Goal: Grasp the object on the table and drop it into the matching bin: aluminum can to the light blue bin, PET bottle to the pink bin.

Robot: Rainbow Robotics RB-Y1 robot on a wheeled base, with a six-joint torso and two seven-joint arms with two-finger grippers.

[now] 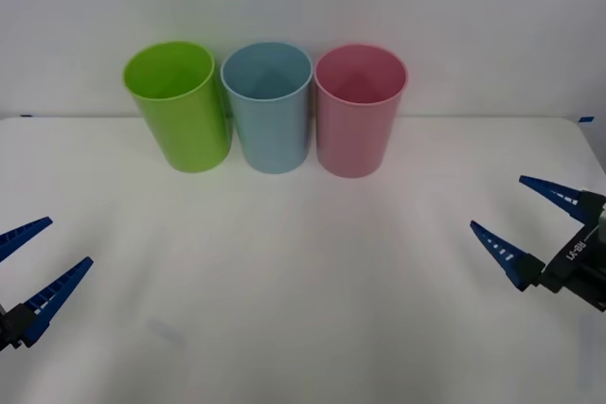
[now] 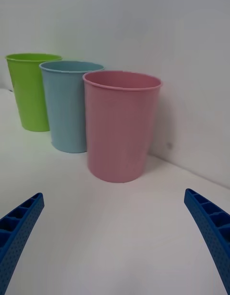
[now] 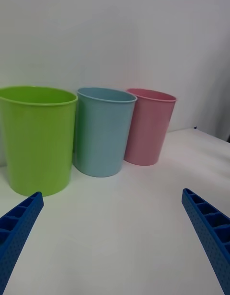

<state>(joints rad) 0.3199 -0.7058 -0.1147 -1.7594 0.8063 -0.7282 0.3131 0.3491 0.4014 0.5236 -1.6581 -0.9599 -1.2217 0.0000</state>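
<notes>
Table [image 1: 303,262] is carrying lime green bin [image 1: 177,106], light blue bin [image 1: 269,106], pink bin [image 1: 358,109], standing side by side. Left hand [image 1: 28,272] and right hand [image 1: 530,219] are hovering spread open, gripping nothing. Can's whereabouts: cannot tell. Risk: reaching blindly, knocking bins.

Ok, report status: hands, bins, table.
Left hand open, low left. Right hand open, low right. Light blue bin between lime green bin and pink bin.

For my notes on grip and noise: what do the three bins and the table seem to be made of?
Green bin, blue bin, pink bin: likely thin plastic, smooth with a soft sheen, rolled rims. Table: plain matte white surface; material uncertain, perhaps laminate.
</notes>
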